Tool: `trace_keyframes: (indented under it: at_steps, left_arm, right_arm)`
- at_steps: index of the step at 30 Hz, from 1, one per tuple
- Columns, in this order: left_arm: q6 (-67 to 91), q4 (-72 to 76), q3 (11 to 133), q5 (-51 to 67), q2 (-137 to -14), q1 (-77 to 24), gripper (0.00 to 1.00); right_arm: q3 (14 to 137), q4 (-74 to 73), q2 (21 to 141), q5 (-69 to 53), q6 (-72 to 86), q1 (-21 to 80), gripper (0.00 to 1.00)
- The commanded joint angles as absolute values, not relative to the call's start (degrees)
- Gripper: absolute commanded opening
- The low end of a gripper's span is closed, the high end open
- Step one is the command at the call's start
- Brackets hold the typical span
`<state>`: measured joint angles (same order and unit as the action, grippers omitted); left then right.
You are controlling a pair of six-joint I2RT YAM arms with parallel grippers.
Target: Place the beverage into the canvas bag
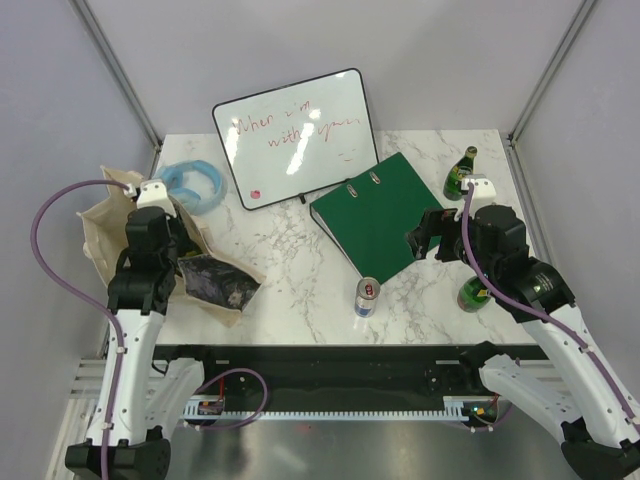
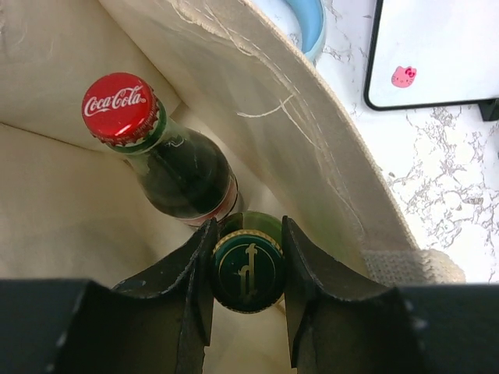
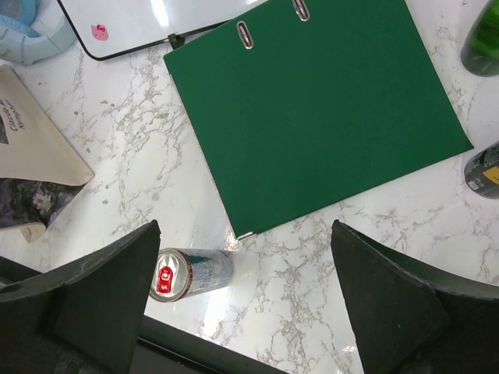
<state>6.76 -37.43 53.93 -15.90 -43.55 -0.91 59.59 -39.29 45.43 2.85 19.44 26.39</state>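
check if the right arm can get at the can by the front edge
Probably yes: the right gripper hangs open nearby, and the can stands alone on bare table just off the green binder's corner.

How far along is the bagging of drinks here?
Done: a Coca-Cola bottle sits inside the canvas bag. In hand: the left gripper is shut on a green-capped bottle inside the bag, not released. Left: the can near the open right gripper, a dark can and two green bottles on the table.
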Motion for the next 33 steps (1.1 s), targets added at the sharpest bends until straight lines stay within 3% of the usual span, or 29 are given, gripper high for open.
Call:
trace_keyframes:
  at_steps: [1,33]
  left_arm:
    - [9.31,-25.66,55.63,-13.98,-42.63,1.57,0.02]
    - [12.74,-19.07,43.86,-8.44,-42.1,6.15,0.02]
  right_arm:
    - [59.59,-36.83,45.0,3.78,18.72,26.72,0.98]
    - [60.47,-36.91,46.32,3.34,18.72,26.81,0.98]
